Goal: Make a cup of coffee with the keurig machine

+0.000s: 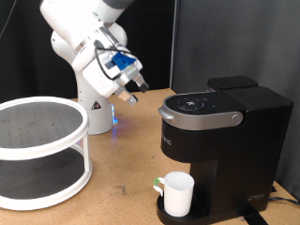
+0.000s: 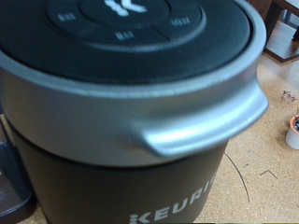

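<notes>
The black Keurig machine (image 1: 220,131) stands on the wooden table at the exterior view's right, with its grey lid handle (image 1: 199,119) down. The white cup (image 1: 178,194) stands on the drip tray under the machine's head. My gripper (image 1: 137,90) hangs in the air to the exterior view's left of the machine's lid, a little above it, touching nothing and holding nothing. The wrist view shows no fingers. It is filled by the lid's button panel (image 2: 121,14), the grey curved handle (image 2: 187,131) and the KEURIG lettering (image 2: 177,207).
A white round two-tier rack (image 1: 37,150) stands at the exterior view's left. The arm's white base (image 1: 94,108) is behind it. A small white object (image 2: 292,133) lies on the table at the edge of the wrist view. A cable (image 1: 281,199) trails beside the machine.
</notes>
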{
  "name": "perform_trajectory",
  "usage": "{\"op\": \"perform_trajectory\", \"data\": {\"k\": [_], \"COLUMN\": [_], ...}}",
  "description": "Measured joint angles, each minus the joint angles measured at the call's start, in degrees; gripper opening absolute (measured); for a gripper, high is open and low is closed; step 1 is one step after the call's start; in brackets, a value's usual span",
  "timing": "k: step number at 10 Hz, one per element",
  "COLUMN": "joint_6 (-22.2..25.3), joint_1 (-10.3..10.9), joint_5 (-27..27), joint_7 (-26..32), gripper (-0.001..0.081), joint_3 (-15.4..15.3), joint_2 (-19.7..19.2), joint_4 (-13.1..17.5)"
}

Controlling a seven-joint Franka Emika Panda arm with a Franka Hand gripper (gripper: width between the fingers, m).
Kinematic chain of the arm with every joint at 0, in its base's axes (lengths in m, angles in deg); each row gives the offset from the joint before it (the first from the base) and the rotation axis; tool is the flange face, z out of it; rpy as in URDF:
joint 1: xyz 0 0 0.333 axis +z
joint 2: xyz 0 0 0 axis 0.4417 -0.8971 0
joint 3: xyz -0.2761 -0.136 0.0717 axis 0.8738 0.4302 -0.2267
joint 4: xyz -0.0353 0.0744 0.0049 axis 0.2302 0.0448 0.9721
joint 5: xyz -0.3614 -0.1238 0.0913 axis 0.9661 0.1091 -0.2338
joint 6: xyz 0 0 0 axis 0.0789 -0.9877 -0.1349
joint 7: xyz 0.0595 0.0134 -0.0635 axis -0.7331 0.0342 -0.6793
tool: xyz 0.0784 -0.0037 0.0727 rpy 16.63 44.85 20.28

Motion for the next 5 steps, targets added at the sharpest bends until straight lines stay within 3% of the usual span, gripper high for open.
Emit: {"op": "perform_trajectory", "data": {"k": [2,5], "joint_6": [2.37,4.77], "joint_1": [-0.9,-1.74], "joint_5": [4.44,6.28], "joint_7": [-5.28,-9.18], "gripper": [0.08,0.08], "joint_3": [-0.06,-0.04], "joint_2": [3.12,5.62], "joint_4": [0.88,1.57]}}
